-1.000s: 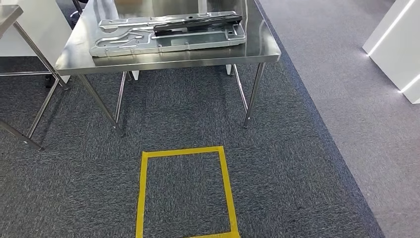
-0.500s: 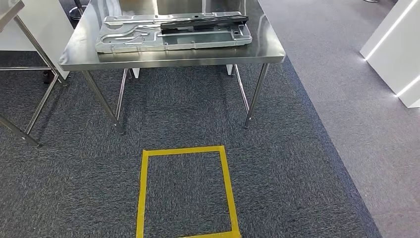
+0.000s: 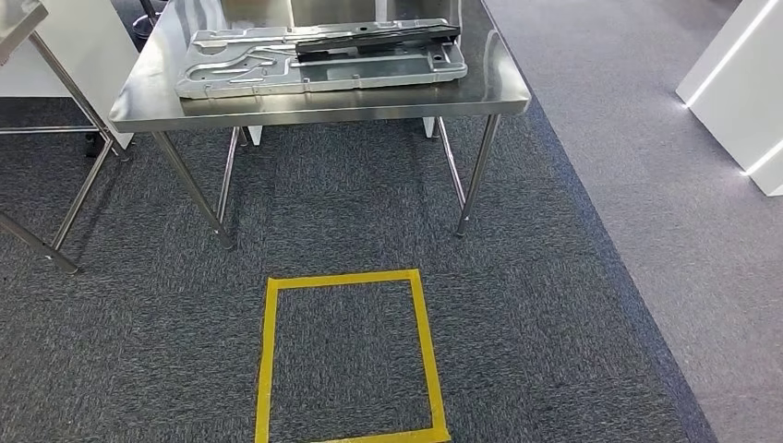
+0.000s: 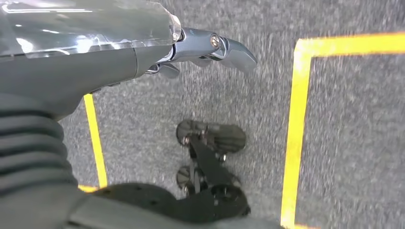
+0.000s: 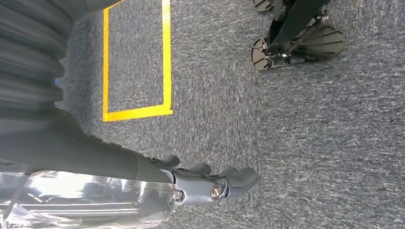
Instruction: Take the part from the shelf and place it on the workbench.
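From the head view, a steel worktop [image 3: 323,97] stands ahead on dark grey carpet [image 3: 351,221], and on it lies a long flat silver metal plate [image 3: 314,69] with pressed ribs and channels. The part [image 3: 374,41], a long black bar, rests along the far edge of that plate, touching it, toward the worktop's right end. On the carpet in front of the worktop, a square of yellow tape [image 3: 346,355] is marked out. A second metal table's legs [image 3: 55,198] show at the left, and a white block [image 3: 739,83] with a lit strip stands at the right on paler grey flooring. In the left wrist view, the left robot hand [image 4: 200,47] hangs over the carpet near yellow tape lines, its fingers loosely extended and apart, holding nothing. In the right wrist view, the right robot hand [image 5: 210,179] also hangs above the carpet, fingers slightly curved and spread, holding nothing, with the yellow square well apart from it.
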You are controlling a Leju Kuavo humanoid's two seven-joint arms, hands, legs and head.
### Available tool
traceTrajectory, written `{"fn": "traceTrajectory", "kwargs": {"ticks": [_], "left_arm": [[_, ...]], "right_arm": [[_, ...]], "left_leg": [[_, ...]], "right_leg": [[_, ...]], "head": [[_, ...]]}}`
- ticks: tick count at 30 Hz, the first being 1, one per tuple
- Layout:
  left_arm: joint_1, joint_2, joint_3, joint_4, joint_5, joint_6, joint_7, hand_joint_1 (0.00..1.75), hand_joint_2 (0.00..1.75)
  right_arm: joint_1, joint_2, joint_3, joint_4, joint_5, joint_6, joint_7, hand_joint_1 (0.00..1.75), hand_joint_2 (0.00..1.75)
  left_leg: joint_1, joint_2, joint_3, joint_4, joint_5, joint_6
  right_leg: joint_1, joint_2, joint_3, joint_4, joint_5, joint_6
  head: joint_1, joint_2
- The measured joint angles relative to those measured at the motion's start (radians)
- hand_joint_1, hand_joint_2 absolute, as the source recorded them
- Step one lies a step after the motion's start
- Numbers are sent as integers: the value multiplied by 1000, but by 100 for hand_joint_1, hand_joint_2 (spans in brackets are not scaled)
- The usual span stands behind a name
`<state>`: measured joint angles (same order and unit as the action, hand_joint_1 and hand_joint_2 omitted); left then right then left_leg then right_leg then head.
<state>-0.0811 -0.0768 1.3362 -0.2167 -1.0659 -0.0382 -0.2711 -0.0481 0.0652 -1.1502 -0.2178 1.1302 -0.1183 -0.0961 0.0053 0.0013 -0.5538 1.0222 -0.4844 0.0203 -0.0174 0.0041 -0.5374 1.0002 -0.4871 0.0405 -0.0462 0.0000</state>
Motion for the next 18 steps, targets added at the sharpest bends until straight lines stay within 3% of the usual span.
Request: {"fn": "traceTrajectory", "kwargs": {"ticks": [1, 6, 10, 13, 17, 18], "left_arm": [[1, 0, -9, 0, 6, -1, 3, 0, 0], [16, 6, -96, -1, 77, -2, 23, 0, 0], [30, 11, -175, -6, 147, 1, 40, 0, 175], [40, 14, -238, -12, 201, 3, 54, 0, 175], [55, 19, -323, -22, 272, 6, 72, 0, 0], [57, 20, -335, -24, 281, 6, 74, 0, 0]], "right_arm": [[1, 0, 3, 0, -7, 1, 0, 0, 0], [10, -3, 57, -4, -84, 10, 3, 0, 0], [21, -6, 119, -11, -158, 15, 9, 0, 0], [30, -8, 172, -18, -215, 22, 14, 0, 0], [42, -13, 246, -29, -290, 31, 21, 0, 0], [43, -13, 256, -31, -300, 31, 22, 0, 0]], "left_leg": [[1, 0, 0, -1, 0, -2], [5, 0, 0, -2, 1, -6], [7, 0, 0, -2, 2, -6], [7, 0, 0, -2, 2, -6], [7, 0, 0, -2, 1, -6], [7, 0, 0, -2, 1, -6]], "right_leg": [[1, 0, 0, 0, 0, -2], [4, 0, 0, 0, 0, -5], [4, 0, 0, 1, 0, -6], [4, 0, -1, 1, 0, -6], [4, 0, -1, 1, 0, -6], [3, 0, -1, 1, 0, -6]], "head": [[0, 0], [0, 0], [0, 0], [0, 0], [0, 0], [0, 0]]}}
